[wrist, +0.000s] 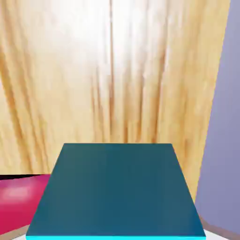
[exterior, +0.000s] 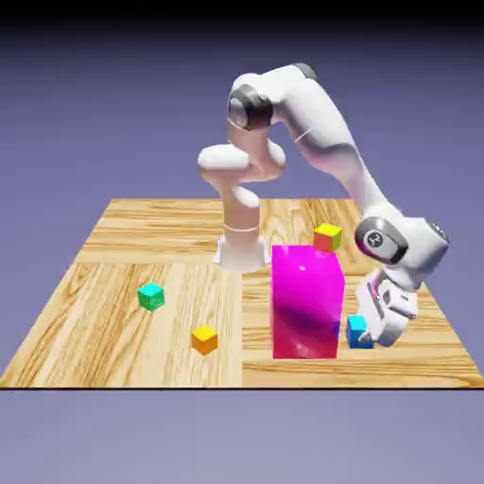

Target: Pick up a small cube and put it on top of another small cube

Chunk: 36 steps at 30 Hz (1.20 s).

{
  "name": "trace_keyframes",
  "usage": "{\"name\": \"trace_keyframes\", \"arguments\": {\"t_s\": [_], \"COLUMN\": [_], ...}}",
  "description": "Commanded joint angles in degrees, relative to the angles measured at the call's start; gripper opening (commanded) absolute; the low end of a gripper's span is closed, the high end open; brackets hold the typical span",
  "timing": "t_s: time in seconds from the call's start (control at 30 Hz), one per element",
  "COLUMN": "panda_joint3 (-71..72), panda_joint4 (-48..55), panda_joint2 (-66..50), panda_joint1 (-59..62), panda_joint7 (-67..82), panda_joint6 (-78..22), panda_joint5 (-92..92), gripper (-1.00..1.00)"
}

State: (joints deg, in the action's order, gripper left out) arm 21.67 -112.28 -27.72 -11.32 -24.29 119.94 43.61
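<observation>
Gripper (exterior: 371, 333) sits low at the table's near edge on the exterior view's right, right at the small cyan-blue cube (exterior: 357, 331); white hand body covers the fingers, so contact with the cube looks likely but whether the jaws are clamped or just around it cannot be told from this view. Cube is at or just above the wood table (exterior: 113, 312), just beside the tall magenta block (exterior: 307, 301), on that block's right side in the exterior view. Arm comes down from the base near the middle of the table, elbow high, wrist bent over the cube. Small green cube (exterior: 150, 296) rests on the table well apart, over on the exterior view's left. Orange cube (exterior: 204, 338) lies near the front, between the green cube and the magenta block. Yellow-and-red cube (exterior: 328, 236) sits behind the magenta block, partly hidden by its top edge. Hand view: cyan-blue cube (wrist: 117, 190) fills the lower half, dark teal face, bright cyan strip along the bottom edge, centred where the fingertips would be and hiding them. Sliver of magenta block (wrist: 21, 201) at lower left. Wood grain of table (wrist: 117, 70) above, washed out by glare, violet backdrop down the right edge.
</observation>
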Motion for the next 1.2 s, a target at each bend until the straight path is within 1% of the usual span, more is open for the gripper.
{"name": "trace_keyframes", "arguments": {"t_s": [0.0,0.07,0.23,0.63,0.73,0.87,0.9,1.1,1.13,1.17], "panda_joint3": [-2.1,-6.2,-16.6,-28.9,-29.7,-37.4,-37.4,-40.7,-40.8,-40.8], "panda_joint4": [0.9,2.1,-7.8,-32.8,-39.0,-46.9,-46.9,-46.6,-46.6,-46.6], "panda_joint2": [1.3,3.9,13.3,27.4,29.3,36.4,36.4,24.0,23.6,23.6], "panda_joint1": [-0.8,-2.0,4.9,23.0,27.6,32.8,32.8,34.8,34.9,34.9], "panda_joint7": [-2.1,-5.6,-2.9,12.2,17.3,19.6,19.6,13.1,12.9,12.9], "panda_joint6": [0.5,1.6,5.5,11.4,12.2,15.3,15.3,27.5,27.8,27.8], "panda_joint5": [1.8,4.8,5.3,-1.1,-4.0,-4.5,-4.5,4.1,4.4,4.4], "gripper": [-1.0,-1.0,-1.0,-1.0,-1.0,-1.0,-1.0,-1.0,-1.0,1.0]}}
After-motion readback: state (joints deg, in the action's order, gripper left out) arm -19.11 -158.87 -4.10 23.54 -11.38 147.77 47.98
